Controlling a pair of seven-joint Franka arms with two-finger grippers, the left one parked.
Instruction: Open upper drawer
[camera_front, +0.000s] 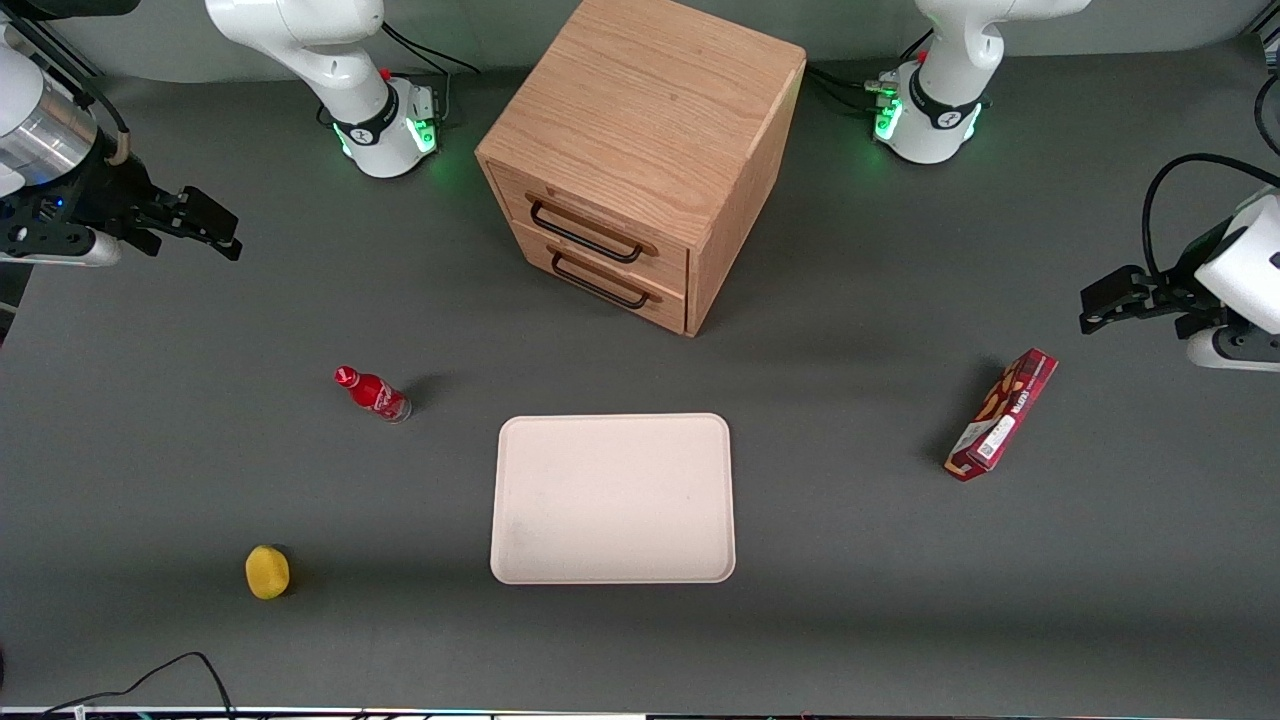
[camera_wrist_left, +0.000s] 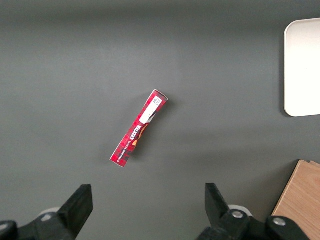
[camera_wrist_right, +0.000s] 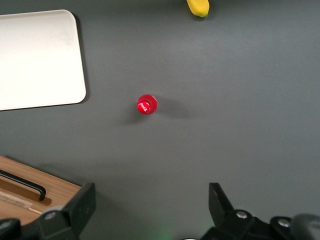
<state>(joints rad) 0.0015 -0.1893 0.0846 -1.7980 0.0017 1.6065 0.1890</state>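
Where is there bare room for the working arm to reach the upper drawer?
Bare tabletop lies between the open gripper and the upper drawer, and between cabinet and tray. The red bottle stands nearer the camera, clear of that path. Nothing crowds the drawer fronts.

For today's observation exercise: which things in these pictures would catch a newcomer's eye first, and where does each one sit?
The wooden cabinet stands out, midway along the table, its upper drawer shut. Nearer the front camera lies the pale tray, with a red bottle and a yellow fruit toward the working arm's end and a red box toward the parked arm's. The gripper hangs open, high above the table, well clear of the cabinet.
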